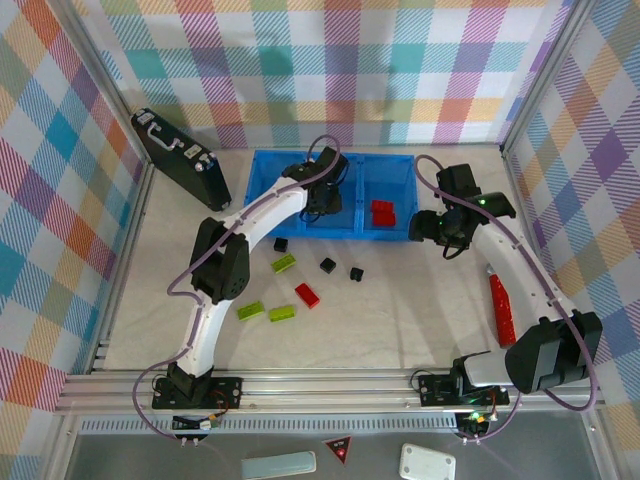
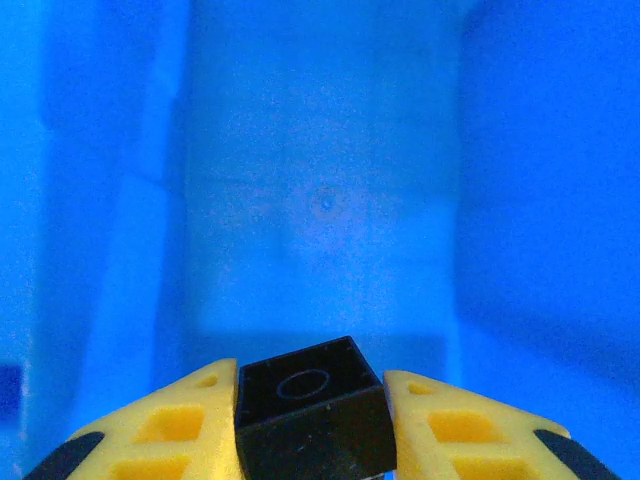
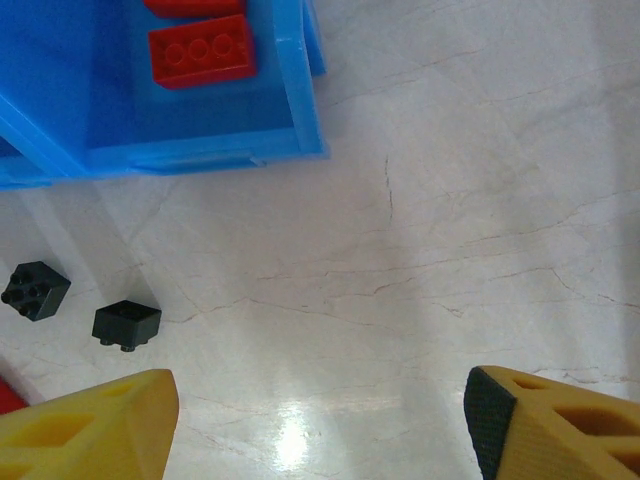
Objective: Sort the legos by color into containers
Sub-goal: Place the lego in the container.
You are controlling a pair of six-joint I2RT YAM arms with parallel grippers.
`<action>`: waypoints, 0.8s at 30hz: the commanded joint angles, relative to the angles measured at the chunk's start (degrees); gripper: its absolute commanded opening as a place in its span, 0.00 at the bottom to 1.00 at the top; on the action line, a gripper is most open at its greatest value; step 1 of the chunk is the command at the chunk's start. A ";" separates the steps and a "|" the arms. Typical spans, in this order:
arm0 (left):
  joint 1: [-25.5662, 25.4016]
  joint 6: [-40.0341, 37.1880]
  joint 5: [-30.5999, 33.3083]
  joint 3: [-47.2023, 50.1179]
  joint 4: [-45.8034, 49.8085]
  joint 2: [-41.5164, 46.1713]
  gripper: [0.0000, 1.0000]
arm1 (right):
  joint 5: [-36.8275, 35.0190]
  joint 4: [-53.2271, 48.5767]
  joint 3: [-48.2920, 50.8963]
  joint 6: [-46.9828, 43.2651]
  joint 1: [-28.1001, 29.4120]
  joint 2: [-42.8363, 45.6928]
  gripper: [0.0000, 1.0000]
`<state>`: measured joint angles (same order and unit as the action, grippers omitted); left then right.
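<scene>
Pastel plaid walls (image 1: 330, 60) enclose the far, left and right sides. The counter (image 1: 400, 320) is pale and marble-veined, edged near by an aluminium rail (image 1: 330, 385).

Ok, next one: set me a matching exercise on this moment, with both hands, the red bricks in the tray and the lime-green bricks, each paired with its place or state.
Things:
1. left hand
2. right hand
3. red bricks in the blue tray
4. lime-green bricks

Places or states:
A. lying on the table, outside the tray
B. open, above bare table
C. rightmost compartment
D. shut on a black brick

Pairs: 1-D, 2-B, 3-C, 4-A
</scene>
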<state>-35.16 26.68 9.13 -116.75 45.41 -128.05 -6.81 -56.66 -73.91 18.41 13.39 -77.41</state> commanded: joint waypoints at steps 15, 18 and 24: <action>2.02 -4.40 -3.10 -8.94 0.68 -9.68 0.33 | 2.53 -0.49 -1.09 0.74 -0.29 -0.91 0.76; 2.19 -4.25 -3.49 -9.19 0.47 -10.66 0.34 | 2.61 -0.49 -0.58 0.97 -0.24 -0.57 0.76; 2.29 -3.39 -3.74 -8.97 -0.01 -10.30 0.44 | 2.49 -0.82 -0.14 0.98 -0.26 0.29 0.76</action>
<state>-33.45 23.14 5.96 -124.05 45.06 -138.93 -5.26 -56.64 -73.93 18.63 13.39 -78.17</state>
